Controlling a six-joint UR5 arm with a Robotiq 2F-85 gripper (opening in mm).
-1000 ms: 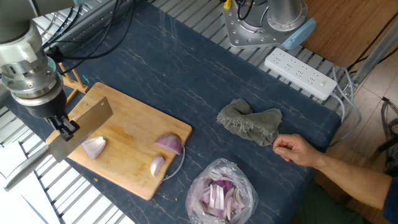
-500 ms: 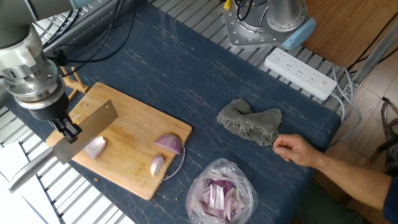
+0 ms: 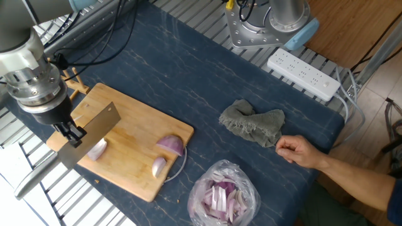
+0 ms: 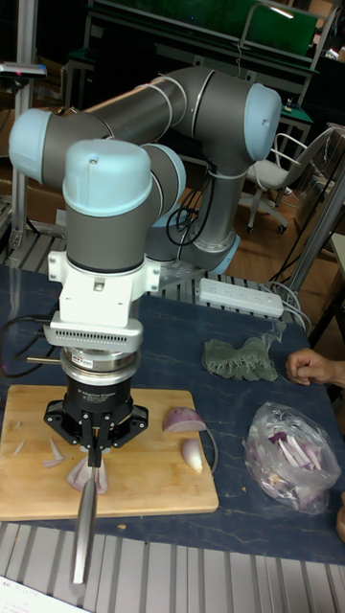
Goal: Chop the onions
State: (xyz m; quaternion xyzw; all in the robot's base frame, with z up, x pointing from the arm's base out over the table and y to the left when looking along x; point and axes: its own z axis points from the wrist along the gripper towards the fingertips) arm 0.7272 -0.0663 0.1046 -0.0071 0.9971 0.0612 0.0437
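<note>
Tool (image 3: 68, 130) clamped on knife (image 3: 88, 135), blade over leftmost onion wedge (image 3: 95, 149) on cutting board (image 3: 135, 135). Judged step: mid-chop on that wedge. Next move calls for straight press down, blade kept square, wedge not skidding. Two more wedges (image 3: 171, 145) (image 3: 159, 166) wait near board's right edge. Bag of slivers (image 3: 223, 194) off board. Blue bench (image 3: 188, 69); grey cloth (image 3: 252, 123), power strip (image 3: 303, 74), person's hand (image 3: 298, 151) at right. Lab room, chair (image 4: 278, 172) behind.

Dark blue table (image 3: 188, 69) with wooden cutting board (image 3: 135, 135), grey-green cloth (image 3: 252, 123), plastic bag (image 3: 223, 191), power strip (image 3: 303, 73).
</note>
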